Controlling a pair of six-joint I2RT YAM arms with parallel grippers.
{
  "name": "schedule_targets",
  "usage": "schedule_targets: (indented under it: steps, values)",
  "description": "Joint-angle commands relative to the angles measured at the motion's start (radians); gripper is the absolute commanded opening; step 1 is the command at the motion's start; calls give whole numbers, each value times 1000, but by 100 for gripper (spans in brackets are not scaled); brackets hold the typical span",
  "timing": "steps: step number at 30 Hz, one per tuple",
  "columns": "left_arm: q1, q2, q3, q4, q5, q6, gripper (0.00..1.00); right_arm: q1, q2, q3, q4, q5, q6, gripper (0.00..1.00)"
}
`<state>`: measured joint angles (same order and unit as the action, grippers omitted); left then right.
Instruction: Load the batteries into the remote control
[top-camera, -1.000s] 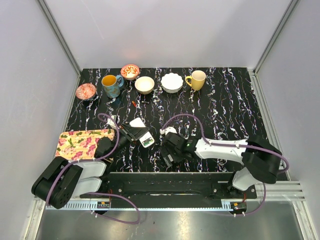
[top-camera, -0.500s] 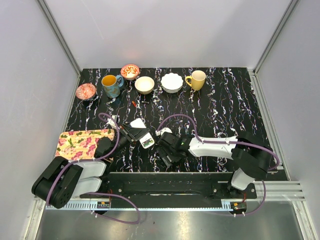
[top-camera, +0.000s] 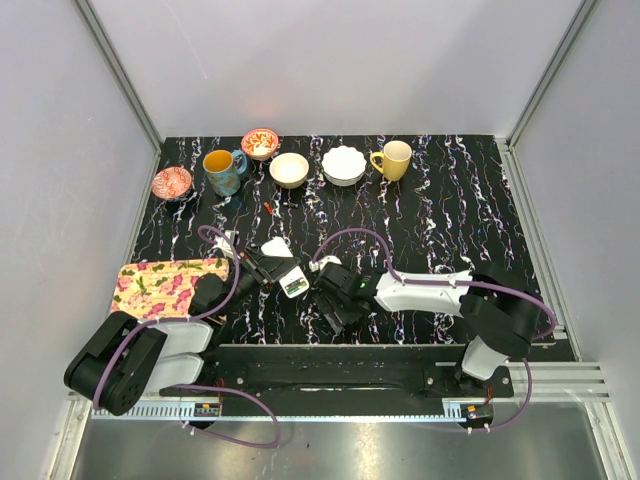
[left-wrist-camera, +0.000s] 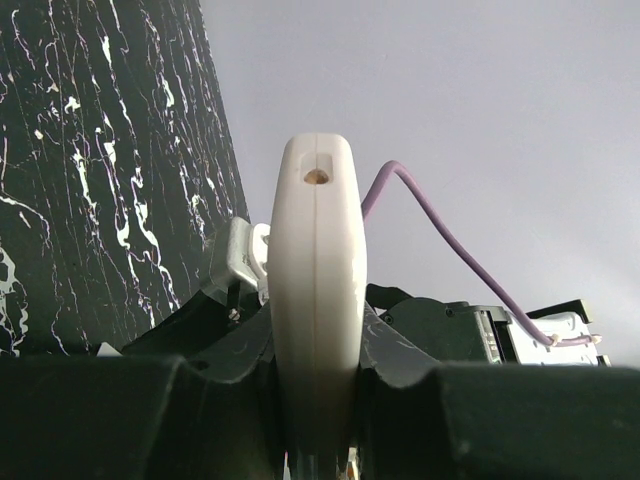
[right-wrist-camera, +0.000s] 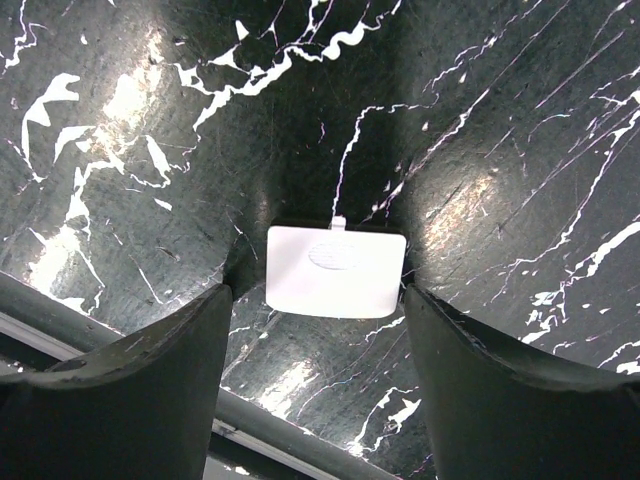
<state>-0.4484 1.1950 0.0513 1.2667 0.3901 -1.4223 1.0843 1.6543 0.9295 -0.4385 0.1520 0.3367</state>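
My left gripper is shut on the white remote control, held well above the table at front left. A small green and red patch, the batteries, shows on the remote's upper face. In the left wrist view the remote stands edge-on between my left gripper's fingers. My right gripper is open just right of the remote. In the right wrist view the thin white back-cover panel lies flat on the table between the tips of my right gripper, with neither finger touching it.
Along the back stand a patterned dish, a blue mug, a red bowl, a cream bowl, a white scalloped bowl and a yellow mug. A small red piece lies behind. A floral cloth lies at front left.
My right gripper has moved only slightly. The left gripper and the remote have stayed in place.
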Motion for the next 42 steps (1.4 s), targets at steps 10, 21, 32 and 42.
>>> schedule_targets:
  steps: [10, 21, 32, 42]
  values:
    - [5, -18, -79, 398, 18, 10, 0, -26, 1, 3, -37, -72, 16, 69]
    - [4, -28, -84, 398, 21, 6, 0, -29, 22, 9, -52, -65, 41, 56]
    - [5, -17, -84, 398, 16, 8, 0, -30, 16, 6, -85, -3, 99, 33]
    - [-32, 119, 90, 398, -56, -20, 0, -37, -258, 153, -401, 83, 228, 0]
